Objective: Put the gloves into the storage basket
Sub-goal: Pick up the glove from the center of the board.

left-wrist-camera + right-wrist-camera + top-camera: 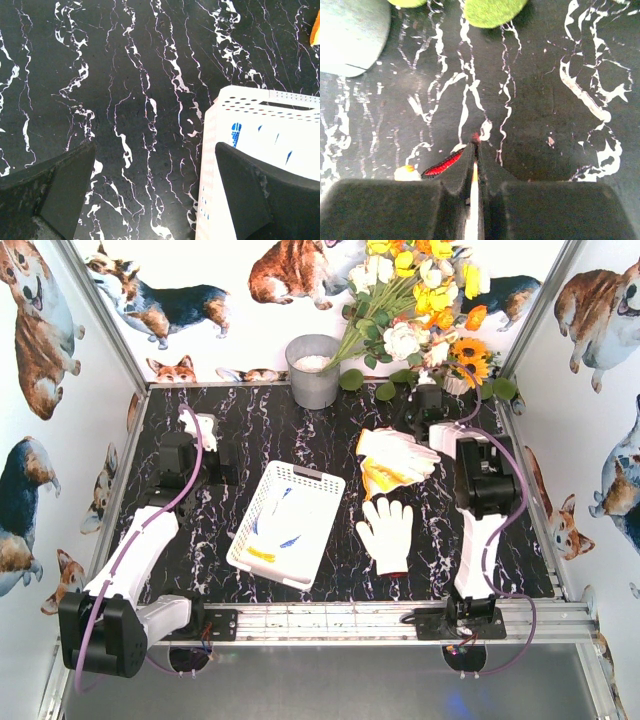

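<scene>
The white lattice storage basket (pixel 300 478) lies mid-table, with white cloth showing blue and yellow marks inside. Its corner also shows in the left wrist view (pixel 260 102). One white glove (pixel 386 528) with a red cuff lies flat to the right of the basket. A bunch of gloves (pixel 392 455) with orange-yellow trim is behind it. My right gripper (pixel 420 425) is at that bunch's right end. In the right wrist view it (pixel 476 145) is shut on a thin white glove edge with red trim (pixel 442 164). My left gripper (pixel 200 430) is open and empty left of the basket, over bare table (pixel 155 200).
A grey metal bucket (pixel 313 370) stands at the back and also shows in the right wrist view (pixel 350 35). A bouquet of flowers (pixel 420 310) with green leaves (pixel 492 10) stands at the back right. Printed walls close in the black marble table (pixel 250 430).
</scene>
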`<state>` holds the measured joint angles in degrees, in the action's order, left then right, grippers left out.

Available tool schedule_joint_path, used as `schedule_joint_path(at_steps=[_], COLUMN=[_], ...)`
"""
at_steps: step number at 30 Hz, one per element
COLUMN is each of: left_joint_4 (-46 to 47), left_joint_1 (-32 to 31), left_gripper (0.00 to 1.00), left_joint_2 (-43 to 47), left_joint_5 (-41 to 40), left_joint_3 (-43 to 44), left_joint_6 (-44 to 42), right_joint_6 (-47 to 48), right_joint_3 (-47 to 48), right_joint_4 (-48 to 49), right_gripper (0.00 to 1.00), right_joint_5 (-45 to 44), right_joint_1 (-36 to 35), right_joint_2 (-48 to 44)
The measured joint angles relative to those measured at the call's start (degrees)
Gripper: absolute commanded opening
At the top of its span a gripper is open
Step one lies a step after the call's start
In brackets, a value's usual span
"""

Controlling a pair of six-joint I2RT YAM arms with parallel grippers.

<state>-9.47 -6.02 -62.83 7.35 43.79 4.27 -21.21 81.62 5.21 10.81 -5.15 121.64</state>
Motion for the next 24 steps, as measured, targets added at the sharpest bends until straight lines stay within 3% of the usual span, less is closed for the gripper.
schedule_joint_path(at_steps=[13,24], left_joint_4=[0.8,1.2], left_joint_1=[0.0,0.0], left_gripper=[1.00,1.00], left_joint_2=[0.7,1.3], left_joint_5=[0.9,1.1], left_joint_3=[0.0,0.0], left_joint_6=[0.3,0.9], right_joint_6=[0.0,0.8], right_joint_3=[-10.7,-12.2], right_joint_4=[2.7,1.9], right_gripper=[0.00,0.00], right_joint_5=[-4.0,-9.2], right_joint_1=[-0.2,-0.2], right_joint_2=[-17.5,-31.5])
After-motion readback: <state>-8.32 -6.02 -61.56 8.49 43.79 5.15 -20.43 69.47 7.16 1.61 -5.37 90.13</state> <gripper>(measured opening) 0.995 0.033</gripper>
